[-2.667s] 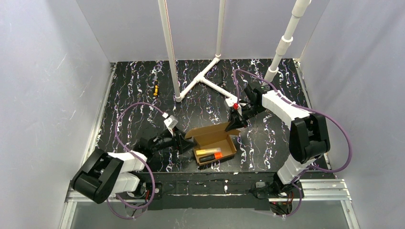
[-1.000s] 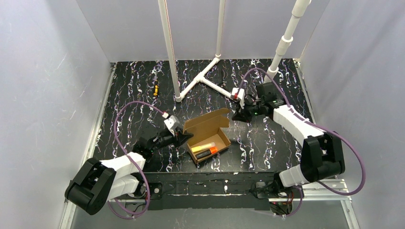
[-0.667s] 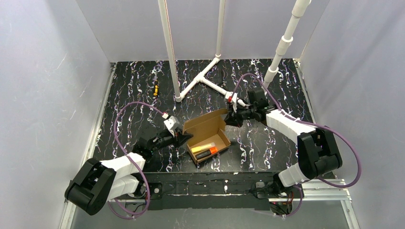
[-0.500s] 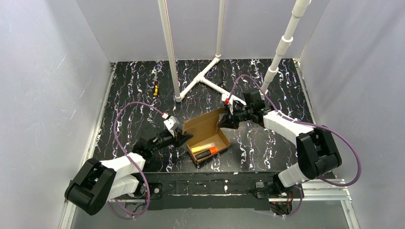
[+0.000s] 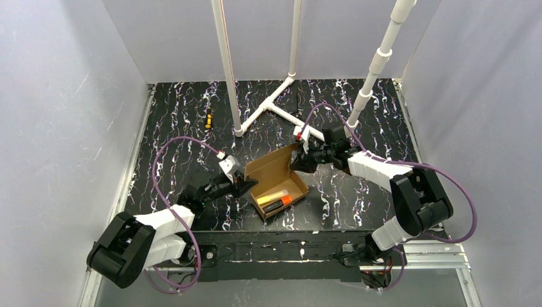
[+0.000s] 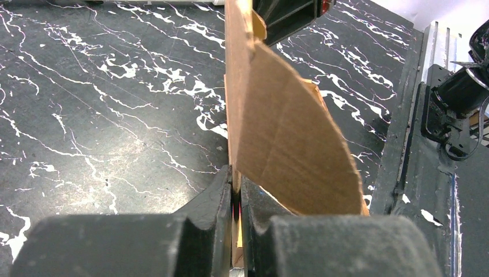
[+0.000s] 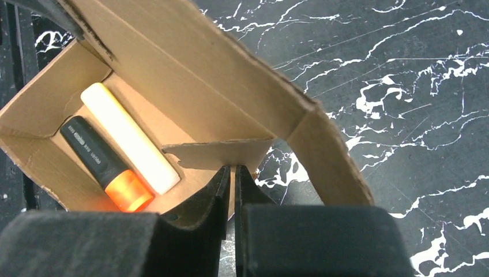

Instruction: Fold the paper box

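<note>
Paper box (image 5: 276, 181), lid raised, lies on the table (image 5: 179, 128) near the middle of its near edge and holds two markers (image 7: 130, 138). Left gripper (image 6: 236, 179) pinches the box's left side. Right gripper (image 7: 232, 173) is at the far right corner, its jaws almost together at an inner flap (image 7: 219, 153); whether they grip it cannot be told.

Overhead view looks down; both wrist views face the paper box (image 5: 275, 169) closely.
</note>
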Robot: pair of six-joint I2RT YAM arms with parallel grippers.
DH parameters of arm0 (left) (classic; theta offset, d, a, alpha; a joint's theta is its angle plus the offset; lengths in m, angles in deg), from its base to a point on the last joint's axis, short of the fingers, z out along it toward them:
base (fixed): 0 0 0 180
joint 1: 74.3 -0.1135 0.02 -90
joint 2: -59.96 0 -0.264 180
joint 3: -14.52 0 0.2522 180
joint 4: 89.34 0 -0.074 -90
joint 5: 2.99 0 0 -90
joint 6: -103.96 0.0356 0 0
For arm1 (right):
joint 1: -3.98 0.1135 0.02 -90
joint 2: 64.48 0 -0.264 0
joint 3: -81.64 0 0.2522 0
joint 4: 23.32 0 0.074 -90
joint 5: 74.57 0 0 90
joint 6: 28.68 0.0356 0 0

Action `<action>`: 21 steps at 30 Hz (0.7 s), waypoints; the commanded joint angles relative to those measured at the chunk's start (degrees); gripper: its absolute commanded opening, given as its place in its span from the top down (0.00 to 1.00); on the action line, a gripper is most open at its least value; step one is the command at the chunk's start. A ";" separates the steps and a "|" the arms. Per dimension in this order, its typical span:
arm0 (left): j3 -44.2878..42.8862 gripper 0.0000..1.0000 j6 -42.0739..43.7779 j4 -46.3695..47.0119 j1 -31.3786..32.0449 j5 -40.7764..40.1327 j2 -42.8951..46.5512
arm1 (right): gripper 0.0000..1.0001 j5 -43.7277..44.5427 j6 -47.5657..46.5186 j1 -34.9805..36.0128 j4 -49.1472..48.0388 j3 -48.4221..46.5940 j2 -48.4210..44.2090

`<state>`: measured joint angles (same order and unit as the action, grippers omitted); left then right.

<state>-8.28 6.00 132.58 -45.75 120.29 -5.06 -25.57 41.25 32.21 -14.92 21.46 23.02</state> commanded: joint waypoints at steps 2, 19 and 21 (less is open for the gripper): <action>0.48 0.87 0.01 0.23 -0.02 -1.23 2.21 | 0.81 -5.79 -15.93 -0.71 14.90 -6.12 -1.33; -0.65 0.40 -8.00 -13.71 0.02 -4.07 18.96 | 0.82 -3.58 -25.91 -1.86 22.42 -6.50 -2.68; -1.66 0.39 -8.77 -17.05 0.06 -4.82 20.93 | 0.82 -3.52 -26.05 -1.86 22.41 -6.54 -2.78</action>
<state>-8.17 -0.21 123.57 -45.72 117.62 11.99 -28.80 17.18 30.46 6.61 17.29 22.48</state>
